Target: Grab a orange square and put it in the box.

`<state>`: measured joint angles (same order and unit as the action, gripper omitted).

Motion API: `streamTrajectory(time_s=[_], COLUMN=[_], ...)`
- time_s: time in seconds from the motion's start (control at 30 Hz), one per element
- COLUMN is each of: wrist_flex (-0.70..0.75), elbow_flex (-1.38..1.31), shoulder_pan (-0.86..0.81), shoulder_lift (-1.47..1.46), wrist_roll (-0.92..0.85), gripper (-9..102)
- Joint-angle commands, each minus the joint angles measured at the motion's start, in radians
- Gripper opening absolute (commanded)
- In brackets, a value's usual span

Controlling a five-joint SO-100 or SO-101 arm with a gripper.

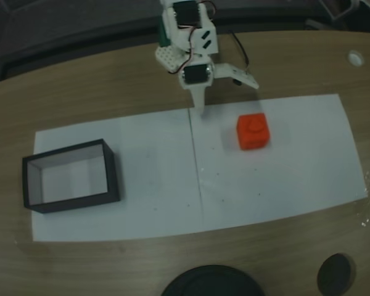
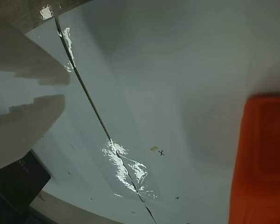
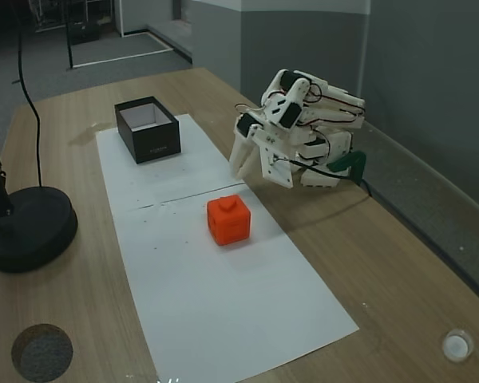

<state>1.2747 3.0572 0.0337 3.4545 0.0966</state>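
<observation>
Approach stage, block not yet grasped. The gripper [image 1: 225, 98] hangs low near the far edge of the surface [image 1: 111, 80], its 2 fingers shut and empty, not yet open to straddle the orange square [image 1: 253, 131]. The square rests on the white paper sheet [image 1: 283, 185], just beside the fingers. The box [image 1: 70, 175] stands empty toward the sheet's left end in this fixed view, well apart.

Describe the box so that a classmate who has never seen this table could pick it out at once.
White paper covers the middle of the wooden table. At its left end in this fixed view sits the box: a shallow tray with black walls and a pale, empty inside, far wider than the orange square.
</observation>
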Motion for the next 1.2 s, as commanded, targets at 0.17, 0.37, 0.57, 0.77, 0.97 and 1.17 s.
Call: streamTrajectory(time_s=[0.17,0.37,0.57,0.77,0.97,1.17], wrist_flex=[0.012,0.012,-0.029,-0.279,-0.258,-0.083], elbow_flex=[-0.055,-0.055,-0.061,-0.207,-0.486,-0.729], shoulder_pan=[0.003,0.003,0.006,0.025,0.236,0.368], shoulder_lift=[0.021,0.021,0.021,0.021,-0.048,-0.474], wrist_roll=[0.005,0.003,0.005,-0.040,-0.018,0.071], gripper=[0,0,0,10,19,33])
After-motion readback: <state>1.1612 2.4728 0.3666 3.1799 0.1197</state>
